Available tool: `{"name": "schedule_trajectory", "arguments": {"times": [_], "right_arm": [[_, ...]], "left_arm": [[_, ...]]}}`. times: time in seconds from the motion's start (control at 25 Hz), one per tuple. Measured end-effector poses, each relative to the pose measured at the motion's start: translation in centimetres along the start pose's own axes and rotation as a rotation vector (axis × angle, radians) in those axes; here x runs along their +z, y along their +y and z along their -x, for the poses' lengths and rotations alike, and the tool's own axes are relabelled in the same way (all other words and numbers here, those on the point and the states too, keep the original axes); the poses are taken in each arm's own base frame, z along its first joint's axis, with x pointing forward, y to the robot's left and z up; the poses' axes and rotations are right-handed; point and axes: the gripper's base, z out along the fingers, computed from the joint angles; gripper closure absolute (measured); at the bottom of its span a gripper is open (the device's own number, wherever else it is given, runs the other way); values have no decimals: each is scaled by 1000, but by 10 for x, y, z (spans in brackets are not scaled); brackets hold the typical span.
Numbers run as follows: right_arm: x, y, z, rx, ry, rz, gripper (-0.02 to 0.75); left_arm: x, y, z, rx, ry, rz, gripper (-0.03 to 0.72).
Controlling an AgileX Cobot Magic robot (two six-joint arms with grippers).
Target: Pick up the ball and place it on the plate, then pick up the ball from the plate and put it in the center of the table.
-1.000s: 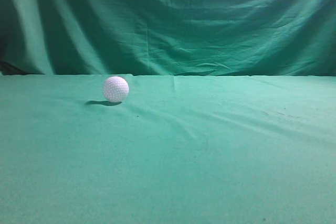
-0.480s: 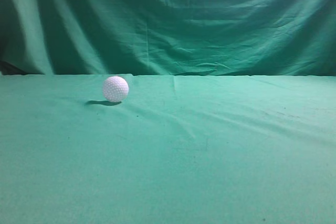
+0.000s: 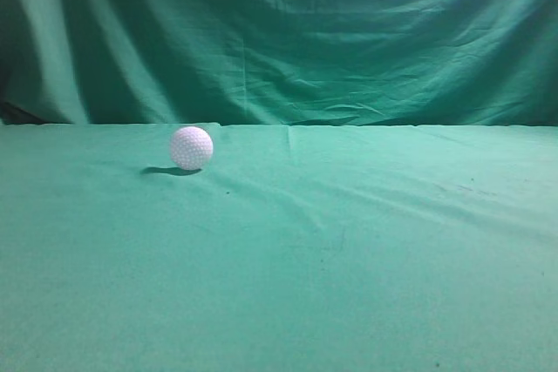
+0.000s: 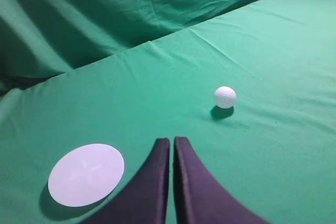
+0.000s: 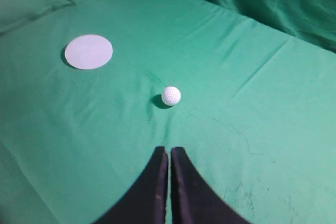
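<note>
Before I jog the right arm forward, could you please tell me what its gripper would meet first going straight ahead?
Probably the ball: it lies almost dead ahead of the right gripper, whose fingers are shut, though depth is uncertain.

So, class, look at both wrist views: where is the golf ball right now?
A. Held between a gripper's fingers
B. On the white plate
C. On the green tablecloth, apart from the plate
C: the golf ball rests on the green tablecloth, clear of the white plate; both grippers are shut and empty.

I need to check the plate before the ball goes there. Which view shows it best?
The left wrist view: the plate lies close and whole beside the left tool. The right wrist view shows it smaller, farther off. The exterior view misses it.
</note>
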Motion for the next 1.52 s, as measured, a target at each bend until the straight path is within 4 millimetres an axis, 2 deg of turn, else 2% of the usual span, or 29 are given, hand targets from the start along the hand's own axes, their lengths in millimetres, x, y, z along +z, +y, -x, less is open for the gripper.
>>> {"name": "schedule_trajectory", "arguments": {"times": [0.24,0.4,0.52,0.6,0.84,1.36,1.52], "right_arm": [[-9,3,-52,21,-83,-6,738],[2,4,-79,32,-76,-7,738],[12,4,-92,38,-61,-7,738],[15,4,-94,48,-80,-9,738],[15,3,-85,60,-201,-15,738],[16,4,-92,65,-122,-11,738],[11,-2,-91,54,-159,-85,738]], "left_arm": [[14,0,-17,-49,-9,16,688],[22,-1,-31,-75,4,23,688],[23,-1,-33,-76,8,22,688],[23,-1,-33,-76,8,22,688],[23,-1,-33,-76,8,22,688],[23,-1,-33,-76,8,22,688],[23,-1,-33,-76,8,22,688]]}}
